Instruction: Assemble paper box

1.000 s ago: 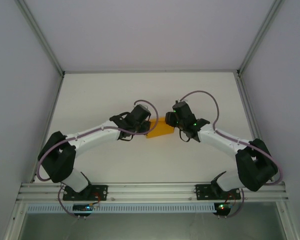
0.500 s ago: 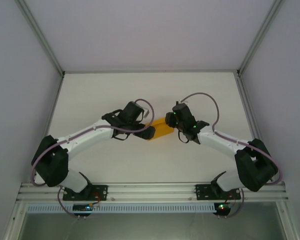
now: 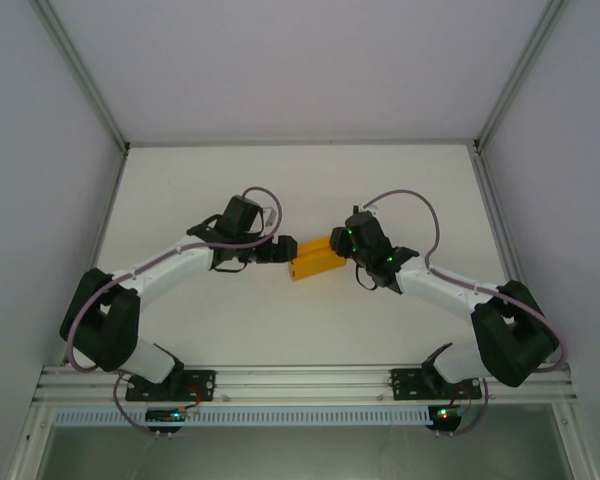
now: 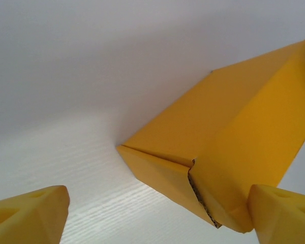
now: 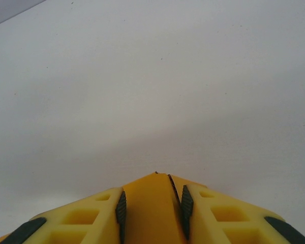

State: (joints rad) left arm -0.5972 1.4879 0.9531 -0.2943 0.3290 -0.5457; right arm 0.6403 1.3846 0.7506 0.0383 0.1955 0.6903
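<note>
The left claw has just let go and drawn back, spread wide. The right claw pinches the paper box, whose left end looks folded nearly shut.

Paper box on table centre; left jaws just left; right jaws around right end.

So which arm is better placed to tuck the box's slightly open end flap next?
Probably left. The open left gripper faces the paper box's slightly open end with both fingers free, while the right gripper is clamped on the other end, steadying it.
</note>
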